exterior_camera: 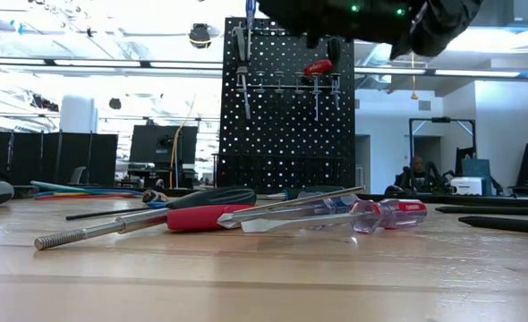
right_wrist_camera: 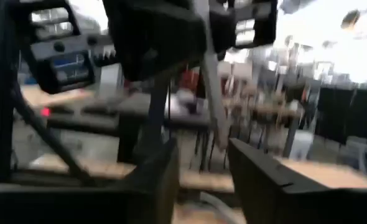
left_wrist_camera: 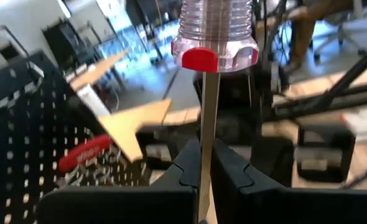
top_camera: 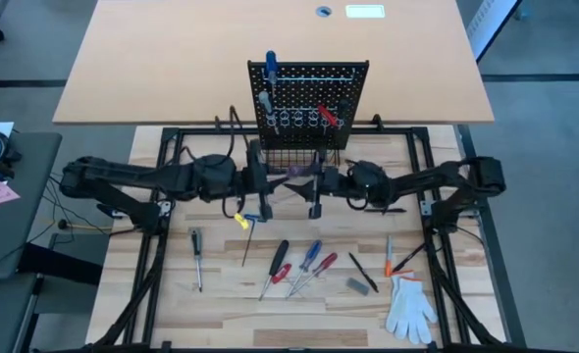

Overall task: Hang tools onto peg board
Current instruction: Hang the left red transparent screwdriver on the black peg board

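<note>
I'm looking down at a light wooden tabletop (top_camera: 299,304) with a tan desk (top_camera: 172,69) behind it, and the black peg board (top_camera: 309,103) standing upright at the table's far edge. A blue-handled screwdriver (top_camera: 270,67) and a red-handled one (top_camera: 326,115) already hang on the board. My left gripper (left_wrist_camera: 205,171) sits just in front of the board's base, its fingers (left_wrist_camera: 233,174) clamped on the flat metal shaft of a clear-handled screwdriver with a red collar (left_wrist_camera: 216,37). The right gripper (right_wrist_camera: 202,165) is close beside it, fingers (right_wrist_camera: 258,174) spread with nothing between them. More loose tools (top_camera: 299,267) lie scattered on the near table, and a white glove (top_camera: 409,306) rests by the right corner.
</note>
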Controlling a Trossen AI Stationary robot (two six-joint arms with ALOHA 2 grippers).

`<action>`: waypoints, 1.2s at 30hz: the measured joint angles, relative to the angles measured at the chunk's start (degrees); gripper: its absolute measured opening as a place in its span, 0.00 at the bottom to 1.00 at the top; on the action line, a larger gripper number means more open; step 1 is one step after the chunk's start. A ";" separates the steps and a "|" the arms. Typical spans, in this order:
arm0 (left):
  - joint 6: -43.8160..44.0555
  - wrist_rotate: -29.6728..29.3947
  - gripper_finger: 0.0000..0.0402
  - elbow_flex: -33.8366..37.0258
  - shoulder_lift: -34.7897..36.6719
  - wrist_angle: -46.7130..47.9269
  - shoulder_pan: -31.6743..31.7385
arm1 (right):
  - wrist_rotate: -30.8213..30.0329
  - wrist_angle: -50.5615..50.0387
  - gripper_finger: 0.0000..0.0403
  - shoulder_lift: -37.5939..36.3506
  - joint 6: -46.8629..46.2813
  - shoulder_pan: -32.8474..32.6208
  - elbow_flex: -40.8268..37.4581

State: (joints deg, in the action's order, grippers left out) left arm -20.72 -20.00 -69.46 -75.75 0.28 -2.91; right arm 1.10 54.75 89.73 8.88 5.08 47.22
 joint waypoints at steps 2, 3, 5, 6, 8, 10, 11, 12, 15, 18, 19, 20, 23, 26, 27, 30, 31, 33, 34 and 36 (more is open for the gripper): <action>0.80 -0.01 0.01 -0.06 -0.04 1.56 0.60 | 0.00 -6.13 0.48 -2.83 -0.42 -0.07 1.10; 1.21 -0.01 0.01 -0.06 -0.04 2.67 0.94 | -0.02 -9.57 0.50 -4.27 0.21 -0.22 1.73; 2.40 0.08 0.01 -0.06 -0.04 4.66 1.67 | -0.41 -15.51 0.55 -7.08 1.53 -0.66 3.20; 2.96 0.07 0.01 -0.03 -0.06 5.68 2.00 | -0.74 -18.44 0.57 -8.34 2.11 -1.02 3.69; 3.78 0.20 0.01 0.32 -0.41 5.67 2.54 | -1.38 -23.00 0.58 -10.68 3.15 -1.70 4.85; 4.30 0.16 0.01 1.06 -0.46 6.72 2.77 | -1.34 -26.43 0.59 -12.51 3.63 -2.45 6.00; 4.44 0.18 0.01 1.29 -0.51 6.64 2.84 | -1.38 -26.88 0.59 -13.23 3.72 -2.79 6.62; 4.71 0.23 0.01 1.33 -0.55 6.60 2.95 | -1.39 -27.04 0.59 -13.72 4.36 -3.16 6.92; 5.41 0.26 0.01 1.34 -0.42 6.87 2.99 | -1.40 -26.98 0.58 -13.62 6.43 -3.97 8.02; 5.58 1.17 0.01 1.34 -1.26 6.64 2.99 | -1.42 -27.16 0.58 -13.12 6.58 -4.26 8.89; 5.58 1.89 0.01 1.34 -1.59 6.79 2.99 | -1.68 -26.89 0.58 -12.77 6.53 -4.24 9.36; 5.59 2.02 0.01 1.36 -2.35 6.71 2.99 | -2.44 -27.27 0.58 -12.61 6.42 -4.22 9.63; 5.54 2.84 0.01 1.40 -4.84 6.62 3.01 | -4.49 -27.48 0.58 -11.58 6.22 -4.26 9.92; 5.50 3.01 0.01 1.40 -7.03 6.46 3.01 | -5.55 -29.41 0.57 -10.33 6.21 -4.24 9.92; 5.55 3.01 0.01 1.40 -7.54 6.35 3.01 | -5.59 -29.71 0.55 -9.73 6.23 -4.24 9.92; 5.65 3.03 0.02 1.40 -8.00 6.82 3.01 | -5.62 -29.70 0.45 -8.98 6.47 -4.24 9.88; 5.90 3.01 0.02 1.40 -7.97 6.88 3.01 | -5.62 -29.87 0.41 -9.18 6.47 -4.24 9.88; 6.39 3.06 0.02 1.40 -7.85 6.83 3.01 | -5.66 -31.10 0.29 -10.11 6.36 -4.24 9.88; 6.48 3.22 0.03 1.37 -7.79 6.61 2.99 | -5.69 -31.73 0.28 -10.67 6.27 -4.25 9.88; 6.21 3.71 0.04 1.36 -7.64 7.08 3.01 | -5.69 -33.76 0.28 -11.89 5.75 -4.46 9.87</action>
State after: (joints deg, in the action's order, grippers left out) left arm -14.52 -16.29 -68.10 -83.39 7.37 0.10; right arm -4.58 20.99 77.84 14.63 0.63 57.10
